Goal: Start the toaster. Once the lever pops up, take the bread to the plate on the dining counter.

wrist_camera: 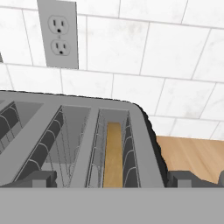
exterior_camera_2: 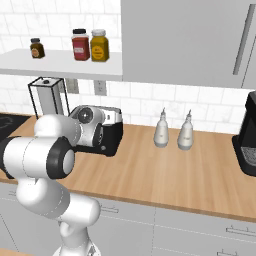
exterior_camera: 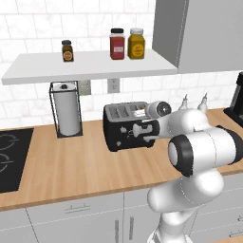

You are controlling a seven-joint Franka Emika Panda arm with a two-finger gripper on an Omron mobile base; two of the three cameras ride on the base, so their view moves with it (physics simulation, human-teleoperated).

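The black toaster [exterior_camera: 118,137] stands on the wall counter, below the shelf. In the hand view I look down across the toaster [wrist_camera: 52,131] with its grey slots. A tan slice of bread [wrist_camera: 113,153] stands deep in the rightmost slot. My gripper [wrist_camera: 113,183] is open; its two dark fingertips [wrist_camera: 39,178] show wide apart at the bottom, on either side of that slot's near end. In the left base view the gripper [exterior_camera: 144,129] sits against the toaster's right front. The arm hides most of the toaster [exterior_camera_2: 114,134] in the right base view. The plate and dining counter are out of view.
A paper towel holder [exterior_camera: 66,110] stands left of the toaster, and a black cooktop [exterior_camera: 9,156] lies further left. Three jars [exterior_camera: 117,44] sit on the shelf above. Two white bottles [exterior_camera_2: 161,131] and a black coffee machine [exterior_camera_2: 248,142] stand to the right. A wall outlet [wrist_camera: 60,35] sits behind the toaster.
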